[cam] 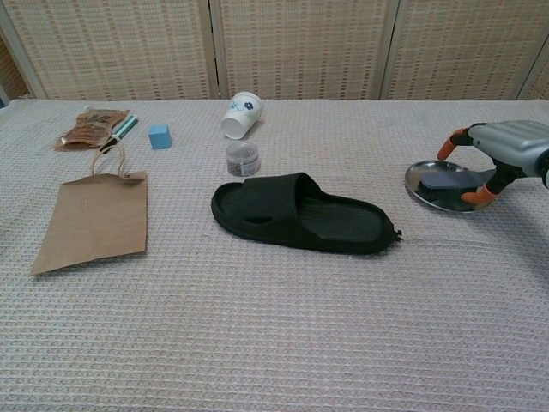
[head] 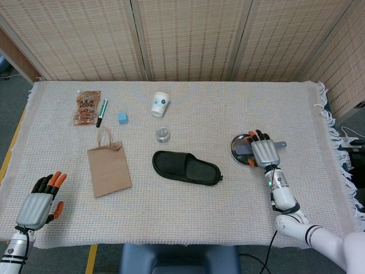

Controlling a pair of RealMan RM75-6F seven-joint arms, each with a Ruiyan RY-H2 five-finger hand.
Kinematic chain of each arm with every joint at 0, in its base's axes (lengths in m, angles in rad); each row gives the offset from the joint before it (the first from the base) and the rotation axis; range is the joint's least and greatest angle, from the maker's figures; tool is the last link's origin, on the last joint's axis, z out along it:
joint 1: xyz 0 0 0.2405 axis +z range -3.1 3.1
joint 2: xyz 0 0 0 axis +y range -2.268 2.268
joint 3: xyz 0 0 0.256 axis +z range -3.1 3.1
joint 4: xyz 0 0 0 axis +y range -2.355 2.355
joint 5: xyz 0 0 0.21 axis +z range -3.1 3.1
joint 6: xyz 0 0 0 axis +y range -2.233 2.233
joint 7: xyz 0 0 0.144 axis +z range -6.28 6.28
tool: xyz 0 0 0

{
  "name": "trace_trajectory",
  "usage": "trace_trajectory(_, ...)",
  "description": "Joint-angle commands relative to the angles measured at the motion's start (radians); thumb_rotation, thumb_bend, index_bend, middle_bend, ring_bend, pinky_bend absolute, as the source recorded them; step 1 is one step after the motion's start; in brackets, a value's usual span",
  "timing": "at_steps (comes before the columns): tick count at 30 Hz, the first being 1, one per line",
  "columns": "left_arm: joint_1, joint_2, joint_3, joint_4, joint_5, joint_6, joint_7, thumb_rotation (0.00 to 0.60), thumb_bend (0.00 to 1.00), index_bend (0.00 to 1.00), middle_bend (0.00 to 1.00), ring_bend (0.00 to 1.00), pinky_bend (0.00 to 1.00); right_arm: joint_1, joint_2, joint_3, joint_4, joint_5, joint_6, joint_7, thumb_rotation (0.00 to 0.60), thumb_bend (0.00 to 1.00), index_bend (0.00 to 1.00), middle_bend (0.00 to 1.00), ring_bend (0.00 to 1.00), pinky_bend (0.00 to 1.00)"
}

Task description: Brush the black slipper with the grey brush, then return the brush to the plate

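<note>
Task barely begun: brush point(cam: 448, 180) lies on plate point(cam: 418, 185), right of frame; slipper point(head: 186, 167) unbrushed. Right hand point(cam: 496, 153) over brush handle, fingers apart, not gripping. Left hand point(head: 39, 202) idle, spread, lower left.

A table point(head: 188, 217) covered by a pale, waffle-textured cloth point(head: 319, 114) with a fringed right edge filled most of the head view. Behind it stood a folding screen point(head: 188, 40) of woven, straw-coloured panels in light frames, running across the whole back. Grey floor point(head: 14, 97) showed at the left, with a yellow strip along the table's side. The lighting was even and soft, without strong shadows.
</note>
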Motion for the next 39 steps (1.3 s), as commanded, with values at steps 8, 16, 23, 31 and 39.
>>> trace_trajectory(8, -0.003, -0.002, 0.002, 0.003, -0.001, -0.002, -0.002, 0.600, 0.51, 0.00, 0.00, 0.00, 0.09, 0.021, -0.036, -0.006, 0.061, 0.017, -0.020, 0.037, 0.600, 0.19, 0.34, 0.21, 0.11, 0.20)
trace_trajectory(16, -0.004, 0.000, 0.001, 0.002, -0.002, 0.002, -0.006, 0.600, 0.51, 0.00, 0.00, 0.00, 0.09, 0.025, -0.053, -0.008, 0.083, 0.027, -0.013, 0.044, 0.600, 0.19, 0.41, 0.27, 0.17, 0.27)
trace_trajectory(23, -0.004, 0.001, 0.004, -0.001, -0.002, 0.002, -0.004, 0.600, 0.51, 0.00, 0.00, 0.00, 0.09, 0.024, -0.065, -0.012, 0.095, 0.027, 0.008, 0.039, 0.600, 0.20, 0.48, 0.31, 0.24, 0.39)
trace_trajectory(31, -0.005, 0.002, 0.005, -0.003, -0.003, 0.001, -0.006, 0.600, 0.51, 0.00, 0.00, 0.00, 0.09, 0.022, -0.077, -0.018, 0.110, 0.012, 0.033, 0.047, 0.600, 0.21, 0.61, 0.41, 0.38, 0.53)
trace_trajectory(39, -0.005, 0.003, 0.006, -0.002, -0.003, 0.003, -0.007, 0.600, 0.51, 0.00, 0.00, 0.00, 0.09, 0.022, -0.088, -0.025, 0.123, -0.003, 0.054, 0.043, 0.600, 0.24, 0.71, 0.48, 0.44, 0.55)
